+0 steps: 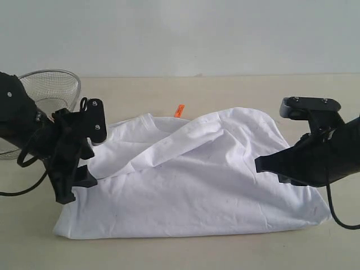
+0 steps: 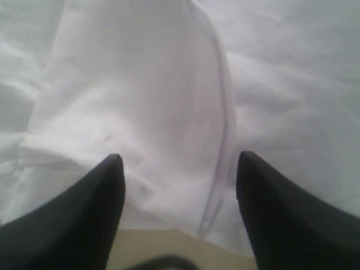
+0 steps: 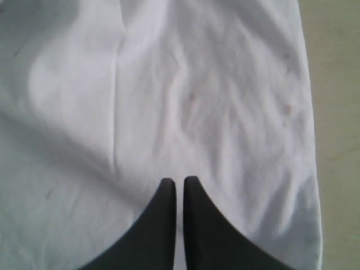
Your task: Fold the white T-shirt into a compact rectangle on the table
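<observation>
1. Progress: white T-shirt (image 1: pixel 191 185) lies on the counter (image 1: pixel 225 87), one flap loosely across, rumpled; I judge it an early fold.
2. Left claw (image 2: pixel 180 157), at the shirt's 9 o'clock, is spread; right claw (image 3: pixel 180 183), at 3 o'clock, is pressed together, empty.
3. Remaining: squaring into a rectangle.

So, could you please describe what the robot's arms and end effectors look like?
Both are matte black: the left arm and right arm trail thin black cables. The left end effector and right end effector each have two tapered, pointed fingers.
</observation>
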Tool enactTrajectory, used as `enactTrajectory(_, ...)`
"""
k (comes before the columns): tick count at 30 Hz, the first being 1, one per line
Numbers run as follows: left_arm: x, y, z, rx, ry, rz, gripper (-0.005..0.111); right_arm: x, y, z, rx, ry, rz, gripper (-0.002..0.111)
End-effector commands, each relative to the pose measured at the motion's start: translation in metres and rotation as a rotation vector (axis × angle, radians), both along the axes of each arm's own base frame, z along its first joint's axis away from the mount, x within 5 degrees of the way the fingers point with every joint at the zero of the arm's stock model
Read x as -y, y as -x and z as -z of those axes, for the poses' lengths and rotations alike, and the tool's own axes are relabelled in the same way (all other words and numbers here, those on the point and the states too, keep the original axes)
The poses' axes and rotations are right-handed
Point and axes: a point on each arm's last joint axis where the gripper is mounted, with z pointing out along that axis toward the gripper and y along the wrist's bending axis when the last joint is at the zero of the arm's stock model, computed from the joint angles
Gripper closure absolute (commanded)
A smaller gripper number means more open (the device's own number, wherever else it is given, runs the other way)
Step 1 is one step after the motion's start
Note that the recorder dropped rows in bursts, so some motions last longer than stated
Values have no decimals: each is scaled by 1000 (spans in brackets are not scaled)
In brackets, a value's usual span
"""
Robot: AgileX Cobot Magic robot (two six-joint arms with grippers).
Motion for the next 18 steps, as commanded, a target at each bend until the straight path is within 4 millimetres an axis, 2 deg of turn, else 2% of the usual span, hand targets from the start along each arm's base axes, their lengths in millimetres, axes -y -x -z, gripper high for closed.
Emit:
enactTrajectory(1,2,0,5,-16,-2,8,51,0,1,-1,7,4,-9,109)
enactTrajectory(12,1,-9,6,72,-5,-10,52,0,0,-2,11,4,-8,109)
enactTrajectory(15,1,-10,5,79,-4,-12,56,0,0,-2,11,4,-8,109)
enactTrajectory(18,1,-10,5,79,-7,-5,67,0,0,-2,11,4,-8,109)
